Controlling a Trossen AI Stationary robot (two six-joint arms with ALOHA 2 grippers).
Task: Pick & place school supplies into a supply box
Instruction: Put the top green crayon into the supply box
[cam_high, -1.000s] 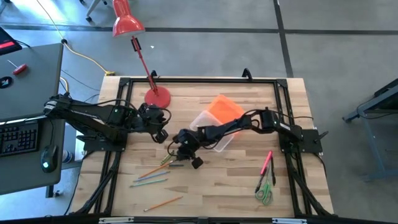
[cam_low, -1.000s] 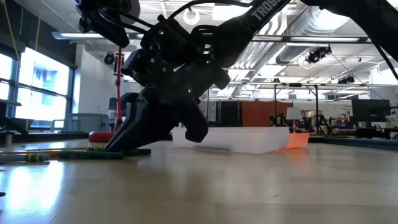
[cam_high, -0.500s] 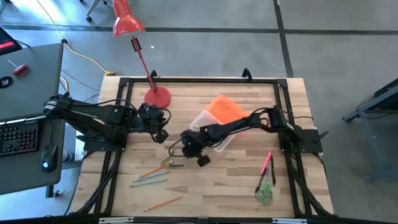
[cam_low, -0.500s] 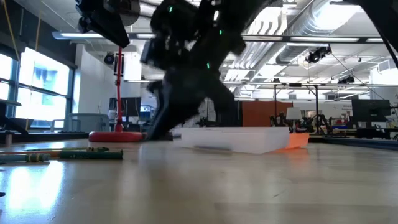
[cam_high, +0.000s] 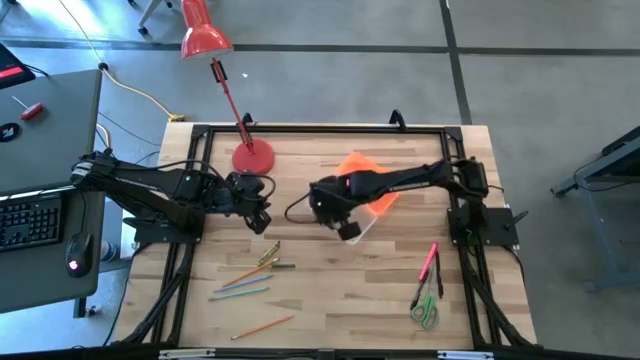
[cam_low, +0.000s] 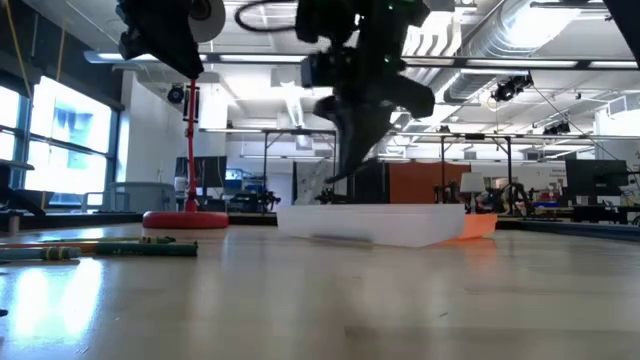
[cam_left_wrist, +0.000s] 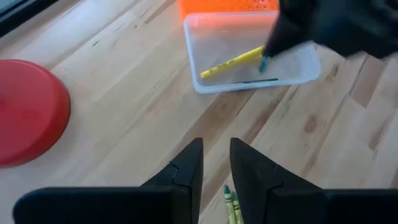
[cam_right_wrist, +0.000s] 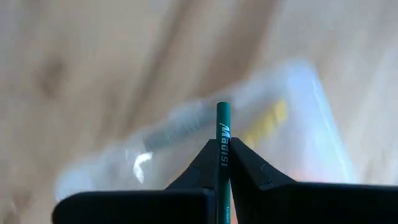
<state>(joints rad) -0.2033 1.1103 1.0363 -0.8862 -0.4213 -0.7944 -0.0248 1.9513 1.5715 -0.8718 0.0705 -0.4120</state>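
Note:
My right gripper (cam_high: 342, 222) is shut on a green pencil (cam_right_wrist: 222, 134) and hangs over the clear supply box (cam_left_wrist: 249, 62), fingers pointing down in the low view (cam_low: 350, 150). A yellow pencil (cam_left_wrist: 233, 61) and a thin dark one (cam_left_wrist: 249, 81) lie in the box. The orange gridded lid (cam_high: 362, 172) lies against the box's far side. My left gripper (cam_high: 260, 218) waits near the lamp base, its fingers a narrow gap apart (cam_left_wrist: 215, 155), holding nothing. More pencils (cam_high: 262, 264) lie flat toward the near left. The green-handled scissors (cam_high: 426, 312) and a red pen (cam_high: 430, 262) lie near the right edge. My right gripper pinches the green pencil between its two fingers. The pencil lies along the fingers, and one end (cam_right_wrist: 222, 112) sticks out past the fingertips. It comes from above, slanting down, and the pencil is lifted clear above the supply box (cam_right_wrist: 186, 143).
The red desk lamp stands on its round base (cam_high: 252, 156) at the far left, its stem leaning off beyond the table. Loose pencils (cam_high: 240, 290) and an orange one (cam_high: 262, 325) lie near the near-left corner. Bare wood shows between the box and the scissors.
My right gripper has risen from the table by the loose pencils with the green pencil in its fingers. It has swung toward the far right and now hangs above the supply box. The other pencils on the table have stayed in place.

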